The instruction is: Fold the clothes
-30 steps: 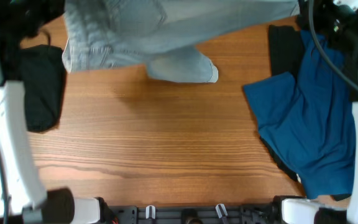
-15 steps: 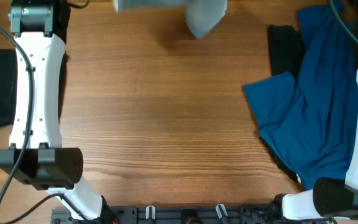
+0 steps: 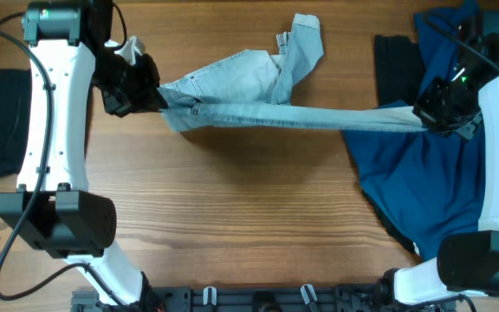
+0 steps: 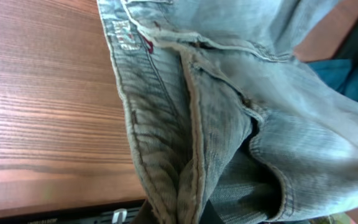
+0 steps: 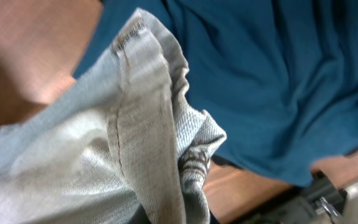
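Stretched taut across the far half of wooden worktop [image 3: 232, 199]: pale faded-blue denim shorts [image 3: 258, 91]. Clamped at one end by left gripper [image 3: 150, 94] near far-left corner, at hemmed end by right gripper [image 3: 430, 117] near right edge, over rumpled dark blue soft garment [image 3: 431, 191].

Shorts [image 3: 258, 97] down from top edge, now stretched across upper middle of frame. Left gripper [image 3: 152, 94] moved to upper left, right gripper [image 3: 424, 118] to right, each clamping one end.
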{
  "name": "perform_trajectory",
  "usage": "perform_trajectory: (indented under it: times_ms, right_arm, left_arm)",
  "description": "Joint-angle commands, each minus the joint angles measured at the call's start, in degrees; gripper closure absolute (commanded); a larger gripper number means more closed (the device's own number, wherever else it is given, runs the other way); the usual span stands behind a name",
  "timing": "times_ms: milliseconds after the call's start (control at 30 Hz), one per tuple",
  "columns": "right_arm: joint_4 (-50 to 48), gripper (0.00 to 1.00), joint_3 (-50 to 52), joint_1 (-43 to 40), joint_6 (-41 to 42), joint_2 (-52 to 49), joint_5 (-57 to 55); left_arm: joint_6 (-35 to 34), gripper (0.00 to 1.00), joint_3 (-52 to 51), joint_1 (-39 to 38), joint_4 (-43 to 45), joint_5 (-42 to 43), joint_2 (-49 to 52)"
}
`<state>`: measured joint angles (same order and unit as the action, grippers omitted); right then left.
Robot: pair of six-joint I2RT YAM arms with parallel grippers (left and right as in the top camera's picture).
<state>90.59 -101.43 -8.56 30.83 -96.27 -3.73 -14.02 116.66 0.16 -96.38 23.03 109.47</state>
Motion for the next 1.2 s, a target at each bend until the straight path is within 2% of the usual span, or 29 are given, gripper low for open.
perform_trajectory:
  times_ms: [0, 100, 267, 367, 400, 433, 467, 500, 633, 700, 767, 800, 900, 1000, 1167]
  right_arm:
    - [1.6, 0.96, -0.1, -5.4, -4.3, 0.2, -19.5]
    - [1.6, 0.96, 0.5, -5.4, -16.1, 0.2, -4.5]
    - [0.6, 0.96, 13.6, -5.3, -13.7, 0.3, -4.2]
    - [-1.6, 0.95, 21.2, -5.3, -12.6, 0.3, -4.1]
    - [-1.5, 0.77, 22.3, -5.3, -12.7, 0.3, -4.2]
    - [-1.4, 0.56, 22.3, -5.3, -12.8, 0.3, -4.1]
    - [-1.4, 0.46, 22.3, -5.3, -12.8, 0.3, -3.9]
    - [-1.8, 0.44, 22.3, -5.3, -12.8, 0.3, -3.9]
    - [-7.6, 0.48, 17.9, -5.3, -14.6, 0.3, 0.0]
    - [-13.3, 0.53, 13.2, -5.2, -17.5, 0.3, 9.7]
    - [-22.1, 0.56, 10.9, -3.7, -20.5, 0.3, 23.8]
    - [-27.2, 0.55, 10.9, -2.2, -20.3, 0.2, 26.9]
    - [-37.5, 0.48, 10.9, 6.1, -18.6, -2.8, 26.8]
    - [-46.0, 0.38, 10.9, 14.2, -16.5, -8.9, 24.7]
    - [-64.4, 0.33, 10.9, 21.3, -12.0, -19.1, 24.3]
  left_arm:
    - [1.6, 0.96, -8.8, 3.9, -0.2, -15.6, -3.6]
    - [1.6, 0.96, -17.8, 4.1, -0.1, -17.3, -4.5]
    - [0.1, 0.96, -29.4, 4.8, 1.0, -16.9, -4.6]
    - [0.1, 0.96, -31.5, 4.7, -0.2, -15.2, -4.6]
    - [0.1, 0.96, -31.6, 4.6, -0.2, -15.2, -4.8]
    - [0.1, 0.77, -31.6, 4.6, -0.2, -15.2, -5.1]
    - [0.1, 0.35, -31.6, 4.6, -0.2, -15.9, -5.5]
    - [0.1, 0.27, -31.5, 4.6, -0.1, -16.3, -5.8]
    - [-0.5, 0.25, -30.6, 5.4, 2.1, -16.7, -5.9]
    - [-2.3, 0.25, -30.4, 5.4, 6.0, -16.2, -5.9]
    - [-3.1, 0.28, -30.4, 5.4, 15.0, -11.6, -5.9]
    - [-3.1, 0.32, -30.4, 5.3, 20.2, -9.7, -5.8]
    - [-3.2, 0.54, -30.4, 4.7, 35.8, -7.6, -4.0]
    - [-3.2, 0.52, -30.4, 4.5, 40.8, -7.6, -0.4]
    - [-3.2, 0.47, -30.4, 4.6, 50.5, -7.4, 8.1]
